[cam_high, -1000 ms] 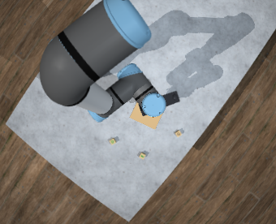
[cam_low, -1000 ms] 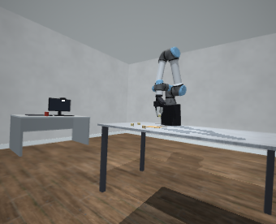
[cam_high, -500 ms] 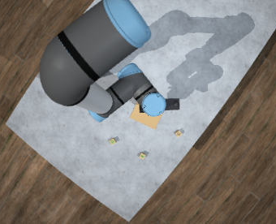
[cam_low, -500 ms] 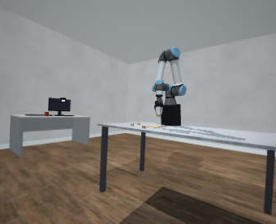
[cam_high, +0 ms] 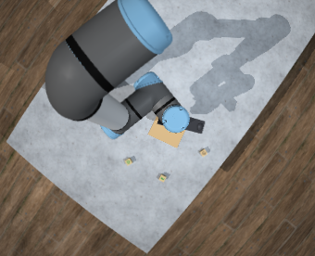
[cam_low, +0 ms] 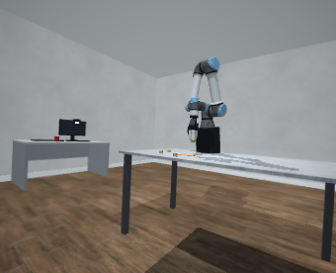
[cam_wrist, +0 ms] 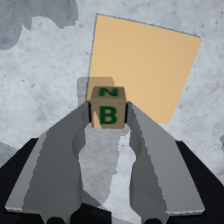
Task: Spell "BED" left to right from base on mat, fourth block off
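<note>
My gripper (cam_wrist: 108, 102) is shut on a wooden letter block (cam_wrist: 107, 107) that shows a green B on the face toward the camera and an N on the face above it. I hold it above the table, over the near left edge of the tan mat (cam_wrist: 142, 70). In the overhead view the wrist (cam_high: 174, 120) hides the held block and covers part of the mat (cam_high: 169, 135). Three other small blocks lie on the grey table off the mat: one at the left (cam_high: 129, 160), one in the middle (cam_high: 162, 177), one at the right (cam_high: 203, 152). Their letters are too small to read.
The grey table top ends in wooden floor on all sides. The arm's big links (cam_high: 94, 70) hang over the table's left half. In the side view the arm (cam_low: 204, 109) stands at the table's far end; a desk with a monitor (cam_low: 71, 129) stands far off.
</note>
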Robot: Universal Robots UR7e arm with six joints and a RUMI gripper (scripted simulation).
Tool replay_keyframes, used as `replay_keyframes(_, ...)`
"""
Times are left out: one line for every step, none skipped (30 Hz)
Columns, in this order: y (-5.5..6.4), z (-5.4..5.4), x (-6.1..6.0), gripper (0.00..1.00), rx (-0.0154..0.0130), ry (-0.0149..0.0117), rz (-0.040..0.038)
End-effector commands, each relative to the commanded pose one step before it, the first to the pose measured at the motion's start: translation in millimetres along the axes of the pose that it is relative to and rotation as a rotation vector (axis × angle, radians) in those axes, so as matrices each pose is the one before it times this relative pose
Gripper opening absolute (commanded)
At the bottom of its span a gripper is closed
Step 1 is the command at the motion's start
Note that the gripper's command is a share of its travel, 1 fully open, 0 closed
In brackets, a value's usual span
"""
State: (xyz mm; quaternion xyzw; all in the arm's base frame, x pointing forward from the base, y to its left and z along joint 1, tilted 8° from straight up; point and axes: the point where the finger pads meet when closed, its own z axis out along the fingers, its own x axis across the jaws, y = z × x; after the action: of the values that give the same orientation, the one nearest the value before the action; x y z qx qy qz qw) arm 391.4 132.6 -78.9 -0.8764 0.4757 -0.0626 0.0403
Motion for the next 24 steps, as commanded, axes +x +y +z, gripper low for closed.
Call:
replay_keyframes(1.66, -0.34, -0.73, 0.05, -0.00474, 0.00357, 0.13379)
replay_keyframes(-0.01, -0.01, 0.24, 0.05, 0.00001, 0.00000, 0.01790)
replay_keyframes(-0.01, -0.01, 0.23, 0.05, 0.00002, 0.00001, 0.01702)
replay_keyframes(-0.01, -0.01, 0.22, 0.05, 0.00001, 0.00001, 0.01614)
replay_keyframes(0.01, -0.01, 0.20, 0.05, 0.00001, 0.00000, 0.01527)
replay_keyframes(0.02, -0.01, 0.18, 0.05, -0.00001, 0.00000, 0.01440)
replay_keyframes(0.00, 0.00, 0.00, 0.05, 0.00000, 0.00000, 0.00000)
replay_keyframes(0.00, 0.00, 0.00, 0.05, 0.00000, 0.00000, 0.00000)
replay_keyframes(0.01, -0.01, 0.18, 0.05, 0.00002, 0.00001, 0.01355)
replay_keyframes(0.01, -0.01, 0.16, 0.05, 0.00001, 0.00000, 0.01270)
replay_keyframes(0.01, -0.01, 0.15, 0.05, 0.00002, 0.00001, 0.01187)
replay_keyframes(0.01, -0.01, 0.14, 0.05, 0.00002, 0.00001, 0.01104)
replay_keyframes(0.01, -0.01, 0.13, 0.05, 0.00002, 0.00001, 0.01024)
replay_keyframes(0.01, -0.01, 0.12, 0.05, 0.00002, 0.00001, 0.00945)
replay_keyframes(0.01, -0.01, 0.11, 0.05, 0.00002, 0.00001, 0.00868)
replay_keyframes(0.01, -0.01, 0.10, 0.05, 0.00002, 0.00001, 0.00793)
replay_keyframes(0.00, -0.01, 0.09, 0.05, 0.00003, -0.00002, 0.00720)
replay_keyframes(0.00, -0.01, 0.07, 0.05, 0.00004, -0.00006, 0.00649)
replay_keyframes(0.00, -0.01, 0.06, 0.05, 0.00003, -0.00005, 0.00581)
replay_keyframes(0.00, -0.01, 0.05, 0.05, 0.00003, -0.00005, 0.00516)
replay_keyframes(0.00, 0.00, 0.08, 0.05, 0.00002, -0.00003, 0.00463)
replay_keyframes(-0.01, 0.00, 0.09, 0.05, 0.00002, -0.00002, 0.00408)
replay_keyframes(-0.01, 0.00, 0.08, 0.05, 0.00002, -0.00002, 0.00351)
replay_keyframes(0.00, 0.00, 0.00, 0.05, 0.00000, 0.00000, 0.00000)
